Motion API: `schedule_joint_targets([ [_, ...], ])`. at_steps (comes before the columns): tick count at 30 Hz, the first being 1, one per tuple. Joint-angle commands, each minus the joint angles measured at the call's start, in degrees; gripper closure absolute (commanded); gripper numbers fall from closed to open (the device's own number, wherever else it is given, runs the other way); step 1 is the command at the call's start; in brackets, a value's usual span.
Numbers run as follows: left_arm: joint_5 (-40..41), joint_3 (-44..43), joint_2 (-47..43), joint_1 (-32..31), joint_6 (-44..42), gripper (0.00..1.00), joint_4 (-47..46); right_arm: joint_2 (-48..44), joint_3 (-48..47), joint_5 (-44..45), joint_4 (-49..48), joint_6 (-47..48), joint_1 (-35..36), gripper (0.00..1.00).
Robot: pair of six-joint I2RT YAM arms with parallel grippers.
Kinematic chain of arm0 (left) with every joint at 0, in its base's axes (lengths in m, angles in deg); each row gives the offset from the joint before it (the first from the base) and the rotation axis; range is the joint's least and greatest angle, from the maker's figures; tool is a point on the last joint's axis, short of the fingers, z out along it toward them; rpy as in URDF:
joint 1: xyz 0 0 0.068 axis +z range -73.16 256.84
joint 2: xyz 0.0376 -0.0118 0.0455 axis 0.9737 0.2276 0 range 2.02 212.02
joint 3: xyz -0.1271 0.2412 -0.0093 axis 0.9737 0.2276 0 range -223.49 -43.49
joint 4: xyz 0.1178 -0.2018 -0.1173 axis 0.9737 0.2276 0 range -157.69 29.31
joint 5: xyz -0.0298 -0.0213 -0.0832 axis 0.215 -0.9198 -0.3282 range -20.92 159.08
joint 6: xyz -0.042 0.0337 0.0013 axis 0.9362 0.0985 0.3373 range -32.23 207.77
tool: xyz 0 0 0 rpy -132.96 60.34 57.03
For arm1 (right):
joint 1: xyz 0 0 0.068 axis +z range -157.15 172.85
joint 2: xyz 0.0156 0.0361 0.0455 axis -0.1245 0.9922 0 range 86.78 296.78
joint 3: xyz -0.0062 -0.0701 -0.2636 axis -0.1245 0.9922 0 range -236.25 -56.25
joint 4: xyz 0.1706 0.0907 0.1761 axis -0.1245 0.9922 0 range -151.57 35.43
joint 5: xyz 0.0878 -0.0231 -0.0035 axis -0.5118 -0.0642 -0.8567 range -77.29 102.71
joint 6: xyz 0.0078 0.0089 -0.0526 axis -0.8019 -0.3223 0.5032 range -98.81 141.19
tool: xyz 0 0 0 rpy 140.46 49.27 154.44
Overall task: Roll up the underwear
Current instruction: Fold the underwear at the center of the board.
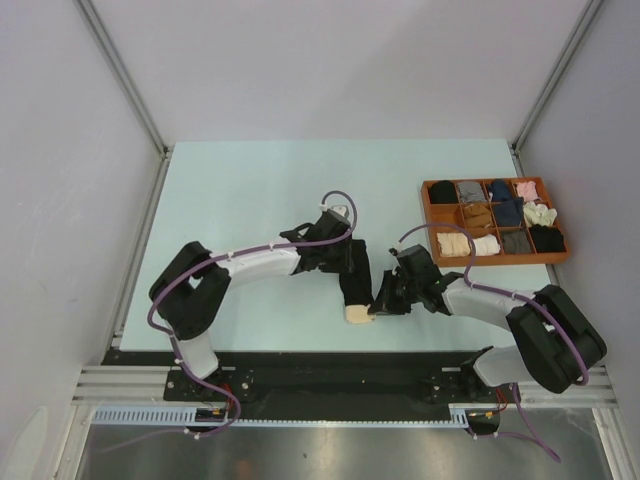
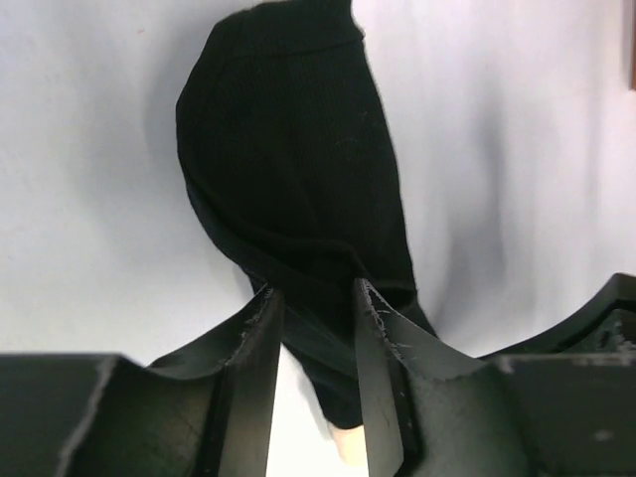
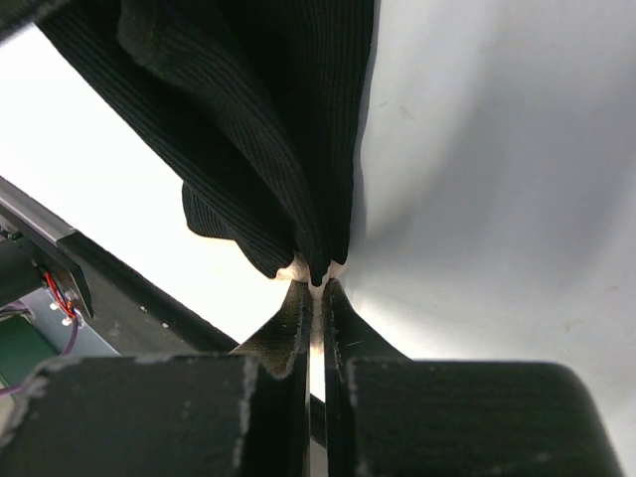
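Observation:
The black underwear (image 1: 355, 285) lies stretched out near the table's front middle, its pale beige waistband (image 1: 358, 313) toward me. In the right wrist view my right gripper (image 3: 316, 283) is shut on the waistband edge (image 3: 294, 268), and the ribbed black fabric (image 3: 258, 119) hangs bunched from it. My left gripper (image 2: 313, 288) sits over the far end of the same underwear (image 2: 288, 159). Its jaws stand partly apart astride a fold of black cloth, with bare table showing between them lower down. In the top view the left gripper (image 1: 350, 265) and the right gripper (image 1: 380, 305) are close together.
An orange-brown tray (image 1: 424, 205) with compartments stands at the back right, holding several rolled garments, among them a rust-brown one (image 1: 478, 215) and a navy one (image 1: 505, 208). The black front rail (image 1: 320, 365) runs just below the grippers. Grey walls close in both sides.

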Motion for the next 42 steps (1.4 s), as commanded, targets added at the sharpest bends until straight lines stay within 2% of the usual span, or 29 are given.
schedule_joint_targets([
  [1,-0.6,-3.6,-0.1,-0.4,-0.5,0.62,0.1,1.3,-0.2,1.2,0.8,1.1,0.9,1.0],
  [7,-0.7,-6.6,1.7,-1.1,-0.6,0.75,1.4,1.4,-0.2,1.7,1.1,1.2,1.0,1.0],
  [14,-1.8,-12.5,6.8,-2.1,-0.9,0.76,3.6,1.9,-0.2,1.9,1.2,1.4,1.1,1.0],
  [28,4.3,-20.7,15.4,-2.7,-3.3,0.73,11.4,2.4,-0.2,1.7,0.9,0.9,1.6,1.0],
  [31,4.7,-21.7,15.0,-2.7,-3.9,0.64,11.4,2.2,-0.2,1.7,0.9,0.0,1.7,1.0],
  [35,3.9,-22.6,9.0,-2.9,-4.9,0.23,10.4,1.7,-0.2,1.4,0.3,-1.3,1.7,1.0],
  [38,5.2,-21.7,1.4,-3.1,-5.5,0.13,10.4,2.1,-0.2,0.5,-0.9,-2.5,1.6,1.0],
  [41,6.2,-14.7,-8.3,-3.9,-5.7,0.02,8.2,2.8,-0.2,-0.3,-2.3,-3.4,1.6,1.0],
  [42,5.7,-12.1,-10.6,-4.1,-5.6,0.02,6.0,3.1,-0.2,-0.6,-2.6,-3.7,1.6,1.0],
])
